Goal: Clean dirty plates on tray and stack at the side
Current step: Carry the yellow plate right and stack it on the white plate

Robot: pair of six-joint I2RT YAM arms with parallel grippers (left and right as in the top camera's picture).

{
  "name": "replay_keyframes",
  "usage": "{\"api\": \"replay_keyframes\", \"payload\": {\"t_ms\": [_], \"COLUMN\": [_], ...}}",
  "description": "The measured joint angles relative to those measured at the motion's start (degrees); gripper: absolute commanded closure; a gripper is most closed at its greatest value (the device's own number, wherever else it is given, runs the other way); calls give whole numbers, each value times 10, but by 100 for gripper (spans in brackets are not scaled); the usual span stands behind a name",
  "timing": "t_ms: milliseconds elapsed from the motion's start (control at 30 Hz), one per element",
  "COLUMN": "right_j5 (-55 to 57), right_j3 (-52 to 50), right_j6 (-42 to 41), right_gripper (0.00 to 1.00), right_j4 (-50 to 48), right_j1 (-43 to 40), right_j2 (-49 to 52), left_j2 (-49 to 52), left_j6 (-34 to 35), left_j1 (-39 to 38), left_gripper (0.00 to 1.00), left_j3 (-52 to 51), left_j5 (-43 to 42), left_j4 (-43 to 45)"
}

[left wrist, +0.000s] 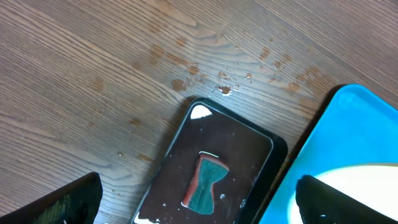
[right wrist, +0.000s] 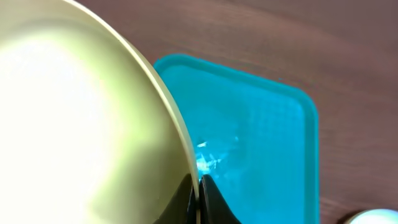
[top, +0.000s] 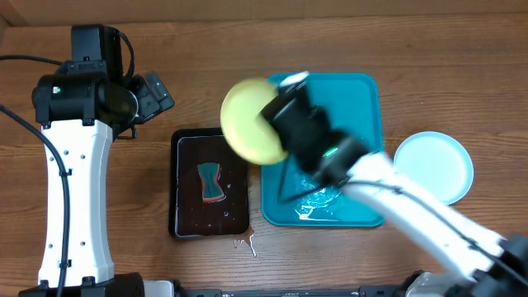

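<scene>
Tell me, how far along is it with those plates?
Likely done: the light blue plate sits on the table beside the turquoise tray, off it. In hand: the right gripper pinches a yellow-green plate by its rim, raised above the tray's left edge. To do, probably: stacking it. The left gripper hangs open, empty.

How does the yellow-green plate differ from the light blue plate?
The yellow-green plate is gripped at its rim by the right gripper, off the table; the light blue plate lies flat on the table. The yellow-green plate is over the turquoise tray's left edge; the light blue plate sits right of the tray. Both are round.
</scene>
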State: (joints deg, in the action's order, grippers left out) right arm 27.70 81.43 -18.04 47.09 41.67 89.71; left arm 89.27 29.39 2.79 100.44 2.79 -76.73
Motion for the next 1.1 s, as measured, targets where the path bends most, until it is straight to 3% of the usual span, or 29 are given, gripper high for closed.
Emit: {"api": "replay_keyframes", "payload": {"t_ms": [233,433,567,733,933,1000,1100], "right_j5": [-214,-278,-303,-347,-374,-371,-364], "right_j3": [52,35,-15,-135,-249,-254,-254], "right_j6": [-44,-54,-55,-56,-57,-59,-61], "right_gripper": [96,96,96,96,96,74,58], "right_j4": [120,209,212,164,109,104,90], "right_j1": [-305,-569,-695,-775,-784,-784,-784], "right_j2": [-93,-75,-40,-4,3,3,3], "left_j2": [0,0,0,0,0,0,0], "left_j6": [0,0,0,0,0,0,0], "left_j1": [0,0,0,0,0,0,0], "left_gripper": [0,0,0,0,0,0,0], "left_j3": [0,0,0,0,0,0,0], "left_j5": [0,0,0,0,0,0,0], "left_j4": [0,0,0,0,0,0,0]}}
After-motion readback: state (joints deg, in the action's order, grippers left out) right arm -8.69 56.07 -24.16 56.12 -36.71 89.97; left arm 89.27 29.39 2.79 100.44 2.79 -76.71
